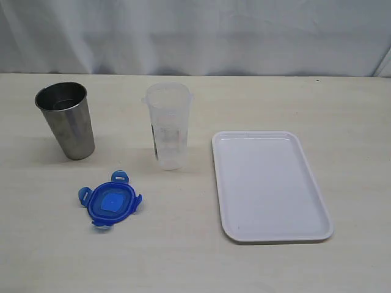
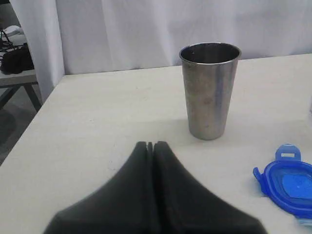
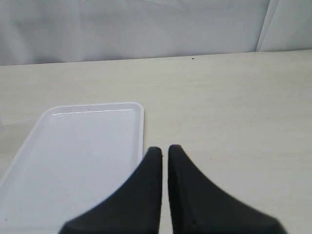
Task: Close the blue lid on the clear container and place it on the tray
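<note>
Left end effector (image 2: 150, 145), right end effector (image 3: 165, 148) closed; blue lid (image 1: 110, 206) glossy plastic.

The left gripper (image 2: 150, 144) has its two black fingers pressed flat together, tips meeting, with only a thin seam between them. The right gripper (image 3: 165, 148) is closed too, empty, its tapered fingers parted by a narrow slit.

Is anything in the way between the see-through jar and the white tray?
No, nothing visible is. The clear container stands upright beside the tray, with only bare table between them. The steel cup and the blue lid sit on the container's other side, away from that path.
</note>
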`<state>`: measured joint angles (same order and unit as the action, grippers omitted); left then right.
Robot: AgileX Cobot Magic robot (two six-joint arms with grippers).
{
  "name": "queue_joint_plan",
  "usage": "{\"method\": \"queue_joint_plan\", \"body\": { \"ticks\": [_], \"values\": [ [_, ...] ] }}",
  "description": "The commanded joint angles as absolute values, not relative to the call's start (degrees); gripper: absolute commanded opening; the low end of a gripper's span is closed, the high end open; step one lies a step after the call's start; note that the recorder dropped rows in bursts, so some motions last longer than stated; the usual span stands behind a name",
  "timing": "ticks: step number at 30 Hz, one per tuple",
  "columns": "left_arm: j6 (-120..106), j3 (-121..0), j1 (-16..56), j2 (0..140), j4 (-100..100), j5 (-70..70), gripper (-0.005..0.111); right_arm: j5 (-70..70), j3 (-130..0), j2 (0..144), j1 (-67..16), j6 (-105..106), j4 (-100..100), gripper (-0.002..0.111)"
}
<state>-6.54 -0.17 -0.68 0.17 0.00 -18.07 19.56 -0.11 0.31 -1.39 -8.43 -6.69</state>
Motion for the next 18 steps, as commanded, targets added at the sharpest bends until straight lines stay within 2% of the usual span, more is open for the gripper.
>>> {"method": "queue_joint_plan", "body": {
  "ticks": [1, 8, 18],
  "values": [
    [-6.3, 0.0, -0.6, 0.0, 0.0, -12.5, 0.0, 19.6, 0.0, 0.0, -1.5, -8.6, -6.5, 0.005],
    [-5.7, 0.0, -0.6, 0.0, -16.4, 1.8, 0.0, 19.6, 0.0, 0.0, -1.5, -8.6, -6.5, 0.005],
    [-4.0, 0.0, -0.6, 0.0, -18.2, 16.6, 0.0, 19.6, 0.0, 0.0, -1.5, -8.6, -6.5, 0.005]
  ]
}}
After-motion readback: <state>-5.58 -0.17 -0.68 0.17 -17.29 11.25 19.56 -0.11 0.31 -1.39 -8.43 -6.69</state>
